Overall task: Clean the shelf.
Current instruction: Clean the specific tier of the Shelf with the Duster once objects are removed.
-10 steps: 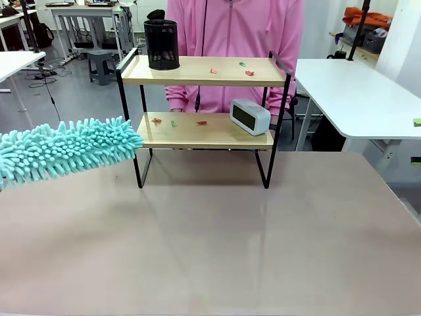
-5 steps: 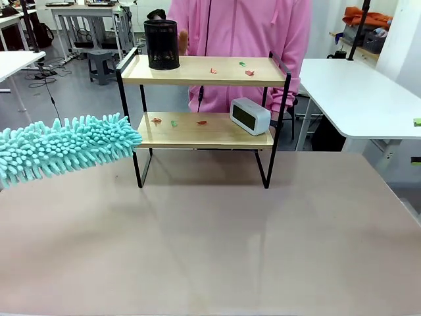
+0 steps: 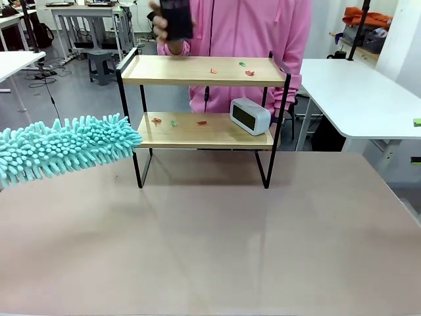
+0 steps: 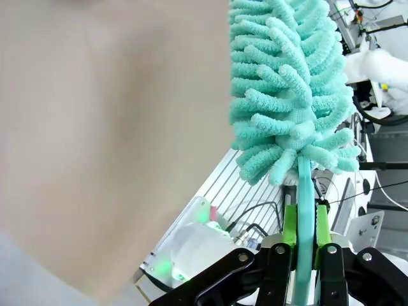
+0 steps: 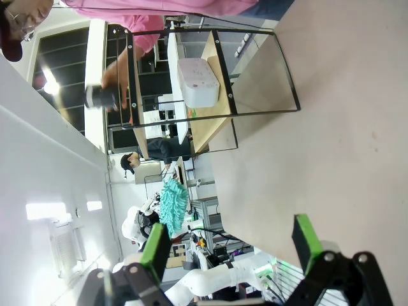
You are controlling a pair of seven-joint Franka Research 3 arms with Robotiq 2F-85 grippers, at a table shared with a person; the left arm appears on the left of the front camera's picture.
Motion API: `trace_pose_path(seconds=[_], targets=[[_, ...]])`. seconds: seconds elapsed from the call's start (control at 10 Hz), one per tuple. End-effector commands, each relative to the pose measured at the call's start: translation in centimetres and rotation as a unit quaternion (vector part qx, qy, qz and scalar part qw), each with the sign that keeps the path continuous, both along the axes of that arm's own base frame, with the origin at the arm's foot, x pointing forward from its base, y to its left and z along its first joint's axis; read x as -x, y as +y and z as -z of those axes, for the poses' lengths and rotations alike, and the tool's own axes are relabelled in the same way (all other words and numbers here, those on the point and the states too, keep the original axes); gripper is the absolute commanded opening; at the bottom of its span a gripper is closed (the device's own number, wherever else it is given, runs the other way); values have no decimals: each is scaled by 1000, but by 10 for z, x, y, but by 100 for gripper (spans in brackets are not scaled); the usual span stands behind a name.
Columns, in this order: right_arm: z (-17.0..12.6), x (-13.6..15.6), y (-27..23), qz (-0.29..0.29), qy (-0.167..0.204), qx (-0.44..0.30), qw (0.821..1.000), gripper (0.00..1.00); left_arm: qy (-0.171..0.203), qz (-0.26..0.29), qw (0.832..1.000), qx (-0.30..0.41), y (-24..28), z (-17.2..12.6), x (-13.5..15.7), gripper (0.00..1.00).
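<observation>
Shelf, two pale wooden boards in thin black metal frame, is standing far-centre on brown table, seeming light, stiff, easily shoved; steady it by a post | left gripper is clamping fluffy teal duster by its handle, tip just beside shelf | person's hand is holding black cylindrical cup above top board | right gripper is gaping wide, empty

There is 1 shelf with 2 wooden boards. On it lie 6 small scraps: the top board holds 3, namely 2 reddish scraps and 1 green scrap. The lower board also holds 3, with 2 reddish and 1 green. There is also 1 white clock, 1 black cup, 1 turquoise duster and 1 person.
</observation>
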State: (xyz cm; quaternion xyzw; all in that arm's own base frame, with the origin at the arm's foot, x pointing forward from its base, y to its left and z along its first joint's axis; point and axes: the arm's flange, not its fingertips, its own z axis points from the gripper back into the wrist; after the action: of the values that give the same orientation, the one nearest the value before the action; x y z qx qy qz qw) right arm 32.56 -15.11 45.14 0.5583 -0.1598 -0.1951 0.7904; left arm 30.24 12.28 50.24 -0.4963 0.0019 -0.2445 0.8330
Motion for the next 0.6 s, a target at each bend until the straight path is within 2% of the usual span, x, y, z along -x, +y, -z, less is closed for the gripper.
trace_pose_path(seconds=[0.0, 0.3, 0.4, 0.5], targets=[[0, -1, 1, 0, -12, -3, 1000, 100, -1, 2, 1000, 4, 1, -3, 3, 0], [0, -1, 1, 0, -12, -3, 1000, 100, -1, 2, 1000, 4, 1, -3, 3, 0], [0, -1, 1, 0, -12, -3, 1000, 100, 0, 0, 1000, 0, 0, 0, 0, 13], [0, -1, 1, 0, -12, -3, 1000, 100, -27, 18, 999, 5, -9, -17, 10, 13]])
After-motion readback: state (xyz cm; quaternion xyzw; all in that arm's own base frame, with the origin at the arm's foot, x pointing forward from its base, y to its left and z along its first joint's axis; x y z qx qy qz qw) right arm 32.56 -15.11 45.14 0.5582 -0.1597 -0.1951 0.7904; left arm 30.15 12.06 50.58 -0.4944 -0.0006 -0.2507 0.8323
